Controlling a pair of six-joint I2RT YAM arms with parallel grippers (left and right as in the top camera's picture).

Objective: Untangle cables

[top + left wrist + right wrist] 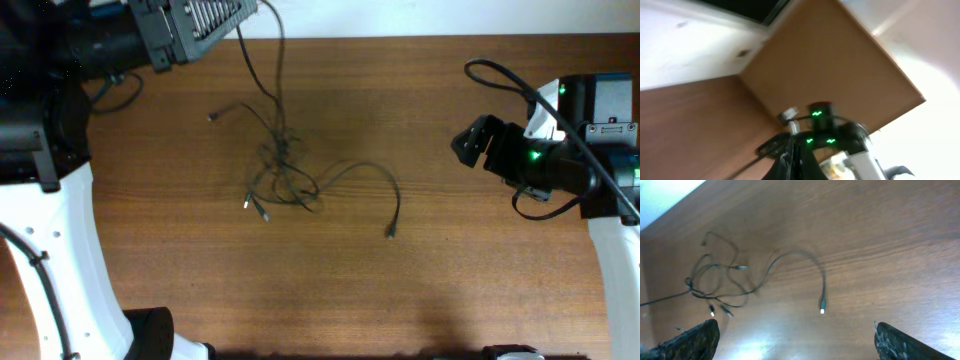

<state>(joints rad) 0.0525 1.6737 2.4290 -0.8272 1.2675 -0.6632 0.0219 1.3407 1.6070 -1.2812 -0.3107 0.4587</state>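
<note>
Around the work, the wooden table point(450, 280) carries little else. 2 white arm bases stand at its edges, a thick black lead point(500, 75) loops off the right arm, and a green light point(535, 155) glows on that arm. Nothing lies between either arm and the cables point(285, 175).

The cables sit as 1 loose knot a little left of the table's middle, well apart from the right gripper point(468, 142). From the knot, 1 long strand arcs right and ends in a plug point(390, 232). Another thin strand point(262, 85) climbs from the knot toward the left gripper point(205, 20) at the far edge.

The right wrist view shows the right gripper's 2 fingertips point(695, 340) spread wide at the lower corners, with bare wood between them and nothing held or touched. The left wrist view is blurred and its fingers are not clear. I cannot tell whether the closed left jaws are pinching that strand.

From overhead, 4 plug ends show: 1 far left of the knot, 2 close together at its near-left side, and 1 on the long arc. How many separate cords make up the knot cannot be told.
</note>
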